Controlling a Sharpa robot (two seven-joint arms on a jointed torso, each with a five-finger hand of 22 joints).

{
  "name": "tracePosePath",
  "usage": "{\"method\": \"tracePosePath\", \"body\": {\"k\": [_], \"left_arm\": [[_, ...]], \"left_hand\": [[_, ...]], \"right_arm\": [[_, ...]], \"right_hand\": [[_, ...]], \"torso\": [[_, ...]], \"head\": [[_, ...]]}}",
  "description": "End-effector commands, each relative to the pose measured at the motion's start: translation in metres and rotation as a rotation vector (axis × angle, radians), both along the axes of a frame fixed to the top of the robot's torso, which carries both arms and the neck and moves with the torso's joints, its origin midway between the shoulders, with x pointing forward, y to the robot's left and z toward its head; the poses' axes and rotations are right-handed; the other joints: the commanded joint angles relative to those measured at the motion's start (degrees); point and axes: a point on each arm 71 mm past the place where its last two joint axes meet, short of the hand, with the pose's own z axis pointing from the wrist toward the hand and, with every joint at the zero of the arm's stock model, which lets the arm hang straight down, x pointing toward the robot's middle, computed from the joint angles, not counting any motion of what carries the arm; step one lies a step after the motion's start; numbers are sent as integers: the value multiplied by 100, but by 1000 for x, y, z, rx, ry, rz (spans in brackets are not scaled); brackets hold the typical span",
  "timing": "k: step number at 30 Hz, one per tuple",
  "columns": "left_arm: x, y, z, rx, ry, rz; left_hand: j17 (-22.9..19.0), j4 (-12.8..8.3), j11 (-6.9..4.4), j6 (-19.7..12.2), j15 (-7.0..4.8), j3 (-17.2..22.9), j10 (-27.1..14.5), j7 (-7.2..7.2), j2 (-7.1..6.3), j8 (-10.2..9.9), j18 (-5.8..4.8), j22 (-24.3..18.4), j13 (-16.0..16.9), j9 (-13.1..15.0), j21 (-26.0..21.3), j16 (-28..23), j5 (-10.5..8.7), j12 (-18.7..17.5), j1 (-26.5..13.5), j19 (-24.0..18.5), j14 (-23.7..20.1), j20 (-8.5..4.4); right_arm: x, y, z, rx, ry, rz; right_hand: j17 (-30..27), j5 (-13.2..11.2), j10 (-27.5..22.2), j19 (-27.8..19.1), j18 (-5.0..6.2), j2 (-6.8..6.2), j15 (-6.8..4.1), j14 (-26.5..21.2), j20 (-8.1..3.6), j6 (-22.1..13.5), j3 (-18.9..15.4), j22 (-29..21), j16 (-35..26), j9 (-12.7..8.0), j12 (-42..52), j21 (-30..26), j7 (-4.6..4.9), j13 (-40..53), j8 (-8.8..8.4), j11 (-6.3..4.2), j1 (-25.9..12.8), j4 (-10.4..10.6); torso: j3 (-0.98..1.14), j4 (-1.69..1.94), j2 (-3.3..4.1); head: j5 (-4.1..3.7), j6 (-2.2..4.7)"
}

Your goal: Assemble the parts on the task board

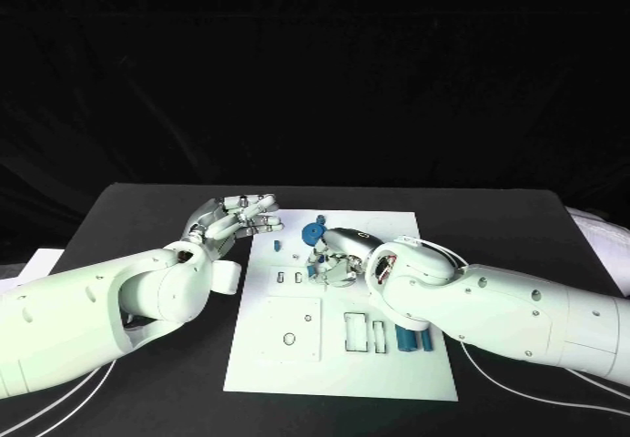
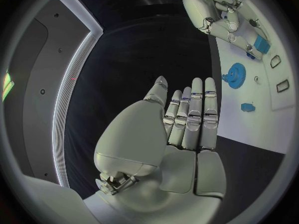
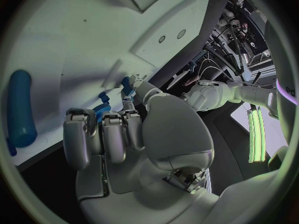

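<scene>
So from the head view, the task board (image 1: pixel 344 309) sits mid-counter (image 1: pixel 512 228) and the right hand (image 1: pixel 335 258) is down on its upper part, next to a blue gear (image 1: pixel 312 233), with two blue pegs (image 1: pixel 416 340) lying lower on the board. The left hand (image 1: pixel 237 218) hangs off the board's left edge holding nothing. In the left wrist view it's flat, fingers straight and released, gear (image 2: pixel 234 75) and a little blue block (image 2: pixel 248 107) on the board beyond. In the right wrist view the fingers (image 3: pixel 102 134) are curled around a small blue part (image 3: pixel 101 108) against the board. My worry: that pinch looks shallow, so the part could tilt and jam, or pop loose.
</scene>
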Motion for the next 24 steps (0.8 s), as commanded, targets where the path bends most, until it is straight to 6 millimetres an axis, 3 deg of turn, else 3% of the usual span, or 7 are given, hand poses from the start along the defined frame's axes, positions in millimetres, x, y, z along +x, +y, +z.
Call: {"method": "tracePosePath", "body": {"k": [1,18,24], "left_arm": [[-1,-4,2,-19,-10,-22],[-3,-7,3,-24,-9,-33],[-3,-7,3,-24,-8,-33]], "left_hand": [[5,-27,-12,-4,24,-7,13,-18,-6,-9,67,-5,-2,5,-38,-29,24,5,45,45,19,7],[5,-27,-12,-4,24,-7,13,-18,-6,-9,67,-5,-2,5,-38,-29,24,5,45,45,19,7],[5,-27,-12,-4,24,-7,13,-18,-6,-9,67,-5,-2,5,-38,-29,24,5,45,45,19,7]], "right_arm": [[-1,1,-7,-53,14,3],[-5,6,-11,-70,25,18],[-5,6,-13,-89,30,25]], "right_hand": [[1237,15,252,0,-35,-15,-20,548,-18,47,27,219,-35,4,-36,14,-5,1061,-6,-16,-71,21],[1235,27,252,-2,-34,-36,-19,548,-17,42,24,214,-36,3,-37,11,-4,1061,-13,-15,-109,28],[1228,36,234,-7,-32,-122,-16,546,-15,14,3,205,-40,-2,-66,5,4,1043,-32,-10,-161,15]], "torso": [[1,-10,1],[4,-5,0],[4,-6,1]], "head": [[28,-21],[65,-65],[70,-75]]}}
